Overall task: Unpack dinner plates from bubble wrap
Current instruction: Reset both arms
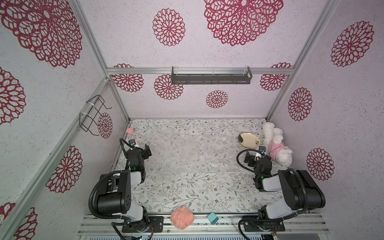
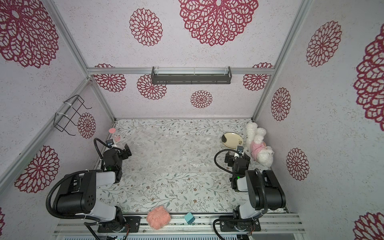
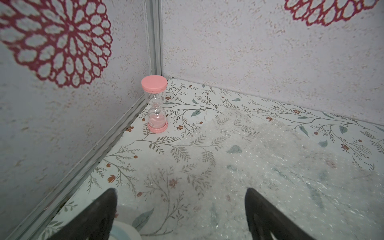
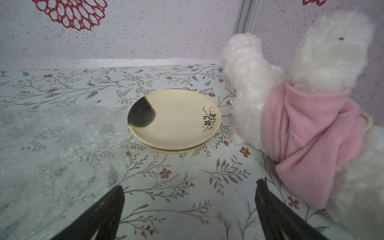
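Note:
The dinner plates (image 1: pixel 249 140) (image 2: pixel 232 139) sit stacked at the back right of the table. The top one (image 4: pixel 174 118) is pale cream with a dark green patch and a small dark flower motif. A yellow rim shows beneath it. The bubble wrap (image 1: pixel 187 153) (image 2: pixel 170 153) (image 3: pixel 270 176) (image 4: pixel 52 145) lies spread flat over the middle of the table, with no plate in it. My right gripper (image 1: pixel 257 156) (image 4: pixel 190 185) stands open just in front of the plates, touching nothing. My left gripper (image 1: pixel 140 150) (image 3: pixel 180 191) stands open over the wrap's left edge, holding nothing.
A pink hourglass (image 1: pixel 130 134) (image 3: pixel 155 104) stands in the back left corner. A white plush dog in pink (image 1: pixel 276 145) (image 4: pixel 311 124) lies right beside the plates. A white round thing with a pale blue rim (image 3: pixel 122 230) lies under the left gripper. A pink fluffy ball (image 1: pixel 182 217) and a teal cube (image 1: pixel 213 218) rest at the front edge.

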{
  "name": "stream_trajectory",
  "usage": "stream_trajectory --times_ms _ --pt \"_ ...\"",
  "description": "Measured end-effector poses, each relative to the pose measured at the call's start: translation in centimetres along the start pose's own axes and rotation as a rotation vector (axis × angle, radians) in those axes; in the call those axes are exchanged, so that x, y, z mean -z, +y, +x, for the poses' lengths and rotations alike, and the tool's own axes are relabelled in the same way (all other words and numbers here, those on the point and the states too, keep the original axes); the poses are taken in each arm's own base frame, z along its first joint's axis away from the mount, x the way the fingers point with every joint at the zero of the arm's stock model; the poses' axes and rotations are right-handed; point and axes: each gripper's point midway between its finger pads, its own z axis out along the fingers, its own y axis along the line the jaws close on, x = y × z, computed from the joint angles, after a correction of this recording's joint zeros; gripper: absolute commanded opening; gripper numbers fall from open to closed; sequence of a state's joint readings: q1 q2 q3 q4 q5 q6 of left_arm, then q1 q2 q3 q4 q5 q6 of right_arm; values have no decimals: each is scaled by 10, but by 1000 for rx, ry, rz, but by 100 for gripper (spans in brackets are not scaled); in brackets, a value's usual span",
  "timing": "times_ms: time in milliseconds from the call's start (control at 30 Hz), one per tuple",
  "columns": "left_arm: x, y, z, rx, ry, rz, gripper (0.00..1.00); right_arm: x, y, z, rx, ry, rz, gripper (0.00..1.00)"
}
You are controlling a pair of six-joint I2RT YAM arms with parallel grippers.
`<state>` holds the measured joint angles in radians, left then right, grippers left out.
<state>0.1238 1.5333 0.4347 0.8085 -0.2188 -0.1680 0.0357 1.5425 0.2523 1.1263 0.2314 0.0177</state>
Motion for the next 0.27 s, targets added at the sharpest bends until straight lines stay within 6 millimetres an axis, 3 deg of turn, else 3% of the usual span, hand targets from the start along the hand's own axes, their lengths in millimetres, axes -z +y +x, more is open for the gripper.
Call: stream_trajectory --times_ms 267 --pt "0 0 0 -1 0 1 97 -1 0 -2 -1 -4 0 99"
